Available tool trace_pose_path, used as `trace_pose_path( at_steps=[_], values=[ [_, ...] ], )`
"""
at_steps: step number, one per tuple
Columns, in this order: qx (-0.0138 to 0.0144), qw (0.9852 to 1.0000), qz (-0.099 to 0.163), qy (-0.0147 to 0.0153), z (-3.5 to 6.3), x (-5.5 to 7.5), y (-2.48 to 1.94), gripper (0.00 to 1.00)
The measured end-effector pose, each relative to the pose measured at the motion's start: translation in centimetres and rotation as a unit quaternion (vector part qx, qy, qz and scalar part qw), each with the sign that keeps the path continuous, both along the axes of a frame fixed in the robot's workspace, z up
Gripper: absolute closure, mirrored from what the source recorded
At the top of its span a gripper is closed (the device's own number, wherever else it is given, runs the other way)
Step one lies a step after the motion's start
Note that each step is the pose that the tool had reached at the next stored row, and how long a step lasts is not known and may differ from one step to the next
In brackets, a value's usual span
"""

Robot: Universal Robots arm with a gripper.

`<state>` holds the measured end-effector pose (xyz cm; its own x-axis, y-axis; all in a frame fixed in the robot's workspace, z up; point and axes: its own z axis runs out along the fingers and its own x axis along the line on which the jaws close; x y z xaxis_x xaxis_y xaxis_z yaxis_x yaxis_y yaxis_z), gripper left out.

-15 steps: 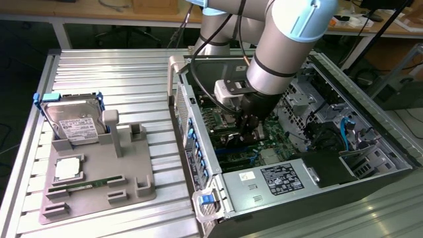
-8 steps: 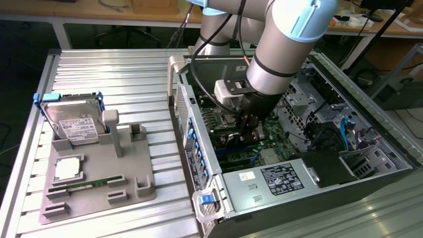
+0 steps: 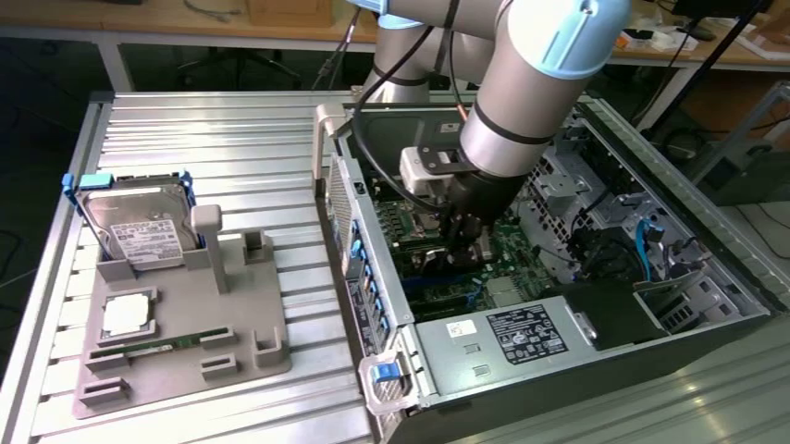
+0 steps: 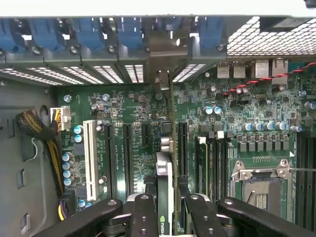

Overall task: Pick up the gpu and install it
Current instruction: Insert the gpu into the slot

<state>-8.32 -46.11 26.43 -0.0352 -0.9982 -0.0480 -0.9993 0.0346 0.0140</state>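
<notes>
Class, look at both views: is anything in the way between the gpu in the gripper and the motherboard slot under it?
Nothing visible does. The gripper holds the gpu edge-on over the motherboard, its bracket up at the rear slot openings. The neighbouring slots look bare.

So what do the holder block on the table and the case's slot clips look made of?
The holder block looks like matte grey plastic, possibly printed; its chunky posts show no shine. The slot clips look like glossy blue plastic, with soft highlights. The case frame beside them seems bare sheet metal, grey and punched with vents. The gripper holds the gpu edge-on.
</notes>
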Motion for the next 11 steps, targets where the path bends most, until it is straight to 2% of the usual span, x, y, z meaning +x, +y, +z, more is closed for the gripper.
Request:
trace_pose_path(
  at_steps=[11],
  values=[
    [0.0,1.0,-0.005,0.0001,-0.01,-0.09,0.0,0.73]
  ],
)
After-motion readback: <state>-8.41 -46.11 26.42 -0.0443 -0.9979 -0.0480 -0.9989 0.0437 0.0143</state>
